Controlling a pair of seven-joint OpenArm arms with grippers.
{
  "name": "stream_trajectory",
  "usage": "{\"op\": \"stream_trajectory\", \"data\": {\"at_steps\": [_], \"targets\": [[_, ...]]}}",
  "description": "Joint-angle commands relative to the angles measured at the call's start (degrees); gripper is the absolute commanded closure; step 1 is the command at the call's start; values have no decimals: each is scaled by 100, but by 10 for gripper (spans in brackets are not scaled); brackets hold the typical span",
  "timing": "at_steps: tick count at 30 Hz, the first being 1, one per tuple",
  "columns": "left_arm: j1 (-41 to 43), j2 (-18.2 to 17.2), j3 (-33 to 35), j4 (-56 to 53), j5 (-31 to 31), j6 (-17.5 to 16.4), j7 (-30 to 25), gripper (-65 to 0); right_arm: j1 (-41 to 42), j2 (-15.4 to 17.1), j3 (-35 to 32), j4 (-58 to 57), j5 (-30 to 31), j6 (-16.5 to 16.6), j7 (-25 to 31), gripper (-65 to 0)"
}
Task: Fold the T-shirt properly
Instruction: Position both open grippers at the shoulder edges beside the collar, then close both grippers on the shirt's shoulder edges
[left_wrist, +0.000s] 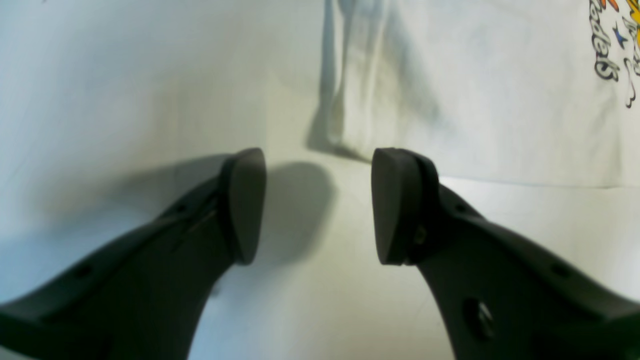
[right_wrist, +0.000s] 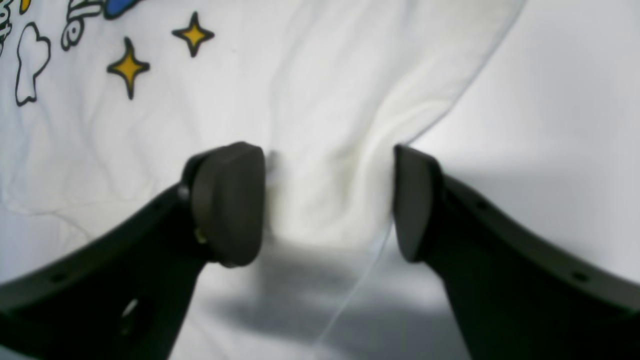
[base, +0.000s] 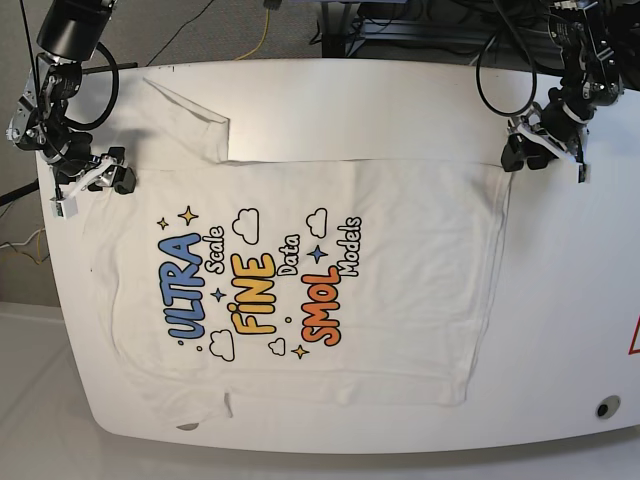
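Observation:
The T-shirt lies spread flat on the white table, print side up, with one sleeve stretched toward the far left. My left gripper hovers open at the shirt's far right corner. In the left wrist view its fingers stand wide apart over bare table, just short of the T-shirt corner. My right gripper is open at the shirt's left edge. In the right wrist view the right gripper straddles a rumpled fold of the T-shirt, beside yellow stars.
Cables trail over the table's far edge behind the left arm. A small round fitting sits near the front right corner, and a red mark shows at the right edge. Bare table runs along the right side.

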Motion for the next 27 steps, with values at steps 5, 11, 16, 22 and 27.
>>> {"op": "stream_trajectory", "data": {"at_steps": [5,11,16,22,27], "targets": [[-129,-5,-65,-242,184,-72,113,-316,-32,57,5,-21,-104,-20,-351,-398],[-202,38,-40,-446,144,-226,99,-313,-32,66,23,-22,-99,-27,-346,-399],[-269,42,-35,-681,45,-365,99,-308,-14,71,44,-31,-91,-30,-337,-402],[-308,7,-10,-831,-108,-438,115,-317,15,62,43,-10,-82,-15,-300,-406],[-299,14,36,-805,-111,-435,129,-325,26,60,38,-13,-82,-21,-300,-409]]}}
